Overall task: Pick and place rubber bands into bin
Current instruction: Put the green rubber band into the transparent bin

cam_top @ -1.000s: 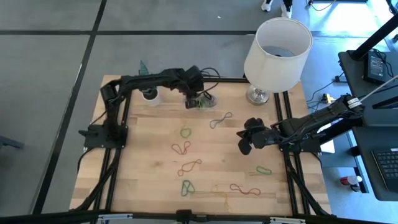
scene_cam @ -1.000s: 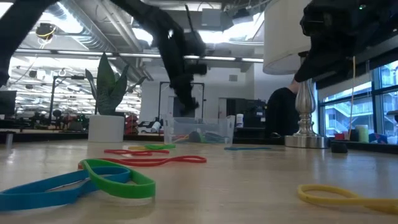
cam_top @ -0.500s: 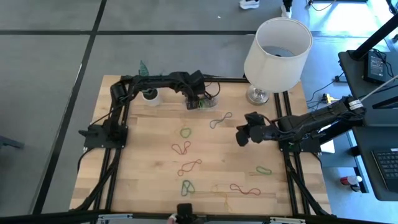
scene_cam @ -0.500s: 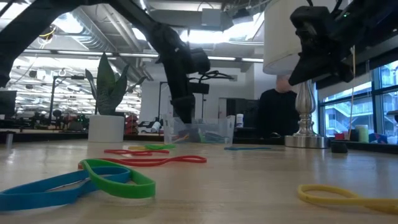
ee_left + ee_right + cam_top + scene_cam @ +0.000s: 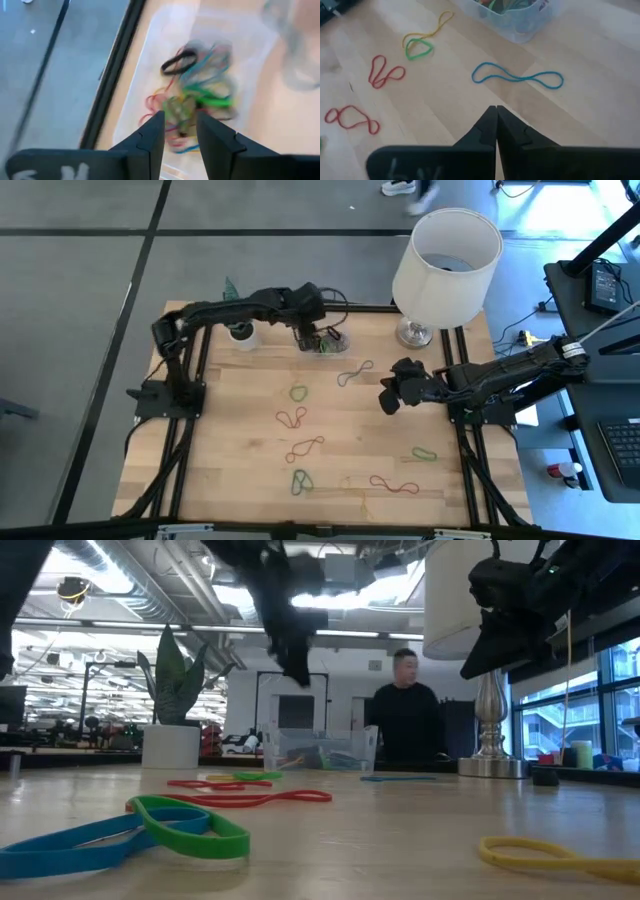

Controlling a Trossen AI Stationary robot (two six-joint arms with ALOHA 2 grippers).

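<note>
The bin point(image 5: 328, 340) is a small clear tray at the table's far side, with a heap of mixed-colour rubber bands point(image 5: 197, 95) in it. My left gripper point(image 5: 179, 131) hangs open above the bin point(image 5: 320, 752), nothing between its fingers. More rubber bands lie flat on the wood: a blue one point(image 5: 517, 78), a green-and-yellow one point(image 5: 298, 392), red ones point(image 5: 291, 418) point(image 5: 305, 448), and a green one point(image 5: 424, 452). My right gripper point(image 5: 388, 398) is shut and empty, in the air right of centre, near the blue band point(image 5: 355, 372).
A white lamp point(image 5: 445, 255) stands at the far right corner. A small white plant pot point(image 5: 241, 332) sits left of the bin. Further bands lie near the front edge point(image 5: 300, 480) point(image 5: 393, 484). A person point(image 5: 405, 720) stands in the room beyond the table.
My left gripper dipped toward the bin, then rose well above it. My right gripper has shifted a little toward the table's far edge. A person has straightened up behind the bin.
</note>
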